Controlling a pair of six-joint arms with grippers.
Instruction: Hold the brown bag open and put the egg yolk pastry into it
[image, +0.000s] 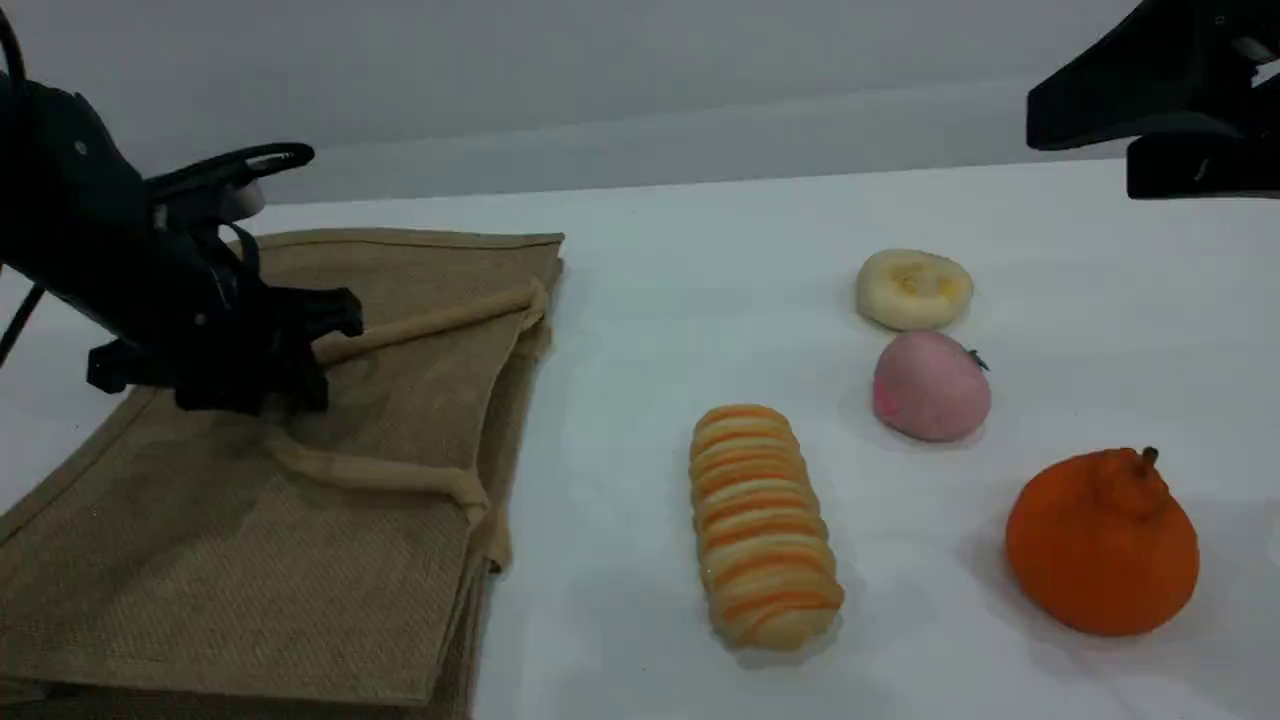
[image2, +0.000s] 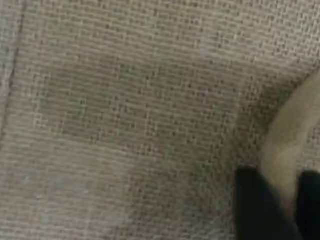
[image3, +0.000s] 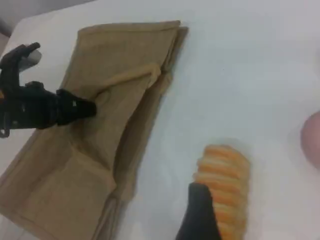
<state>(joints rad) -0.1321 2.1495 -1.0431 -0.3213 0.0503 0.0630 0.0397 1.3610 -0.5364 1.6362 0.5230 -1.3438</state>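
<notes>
The brown bag (image: 300, 540) lies flat on the left of the table, mouth toward the middle. My left gripper (image: 322, 345) sits low on it at the upper beige handle (image: 440, 320). In the left wrist view both black fingertips (image2: 255, 205) stand tight against the handle (image2: 287, 145) on either side. The egg yolk pastry (image: 913, 289) rests on the table at the far right, cream-yellow with a dimpled centre. High above and right of it hangs my right gripper (image: 1085, 150), open and empty; its wrist view shows one fingertip (image3: 200, 215).
A pink peach-shaped ball (image: 930, 386) lies just in front of the pastry. A long orange-striped bread (image: 762, 522) sits mid-table and an orange fruit (image: 1100, 540) at the front right. A grey wall runs behind the white table's (image: 700, 260) far edge.
</notes>
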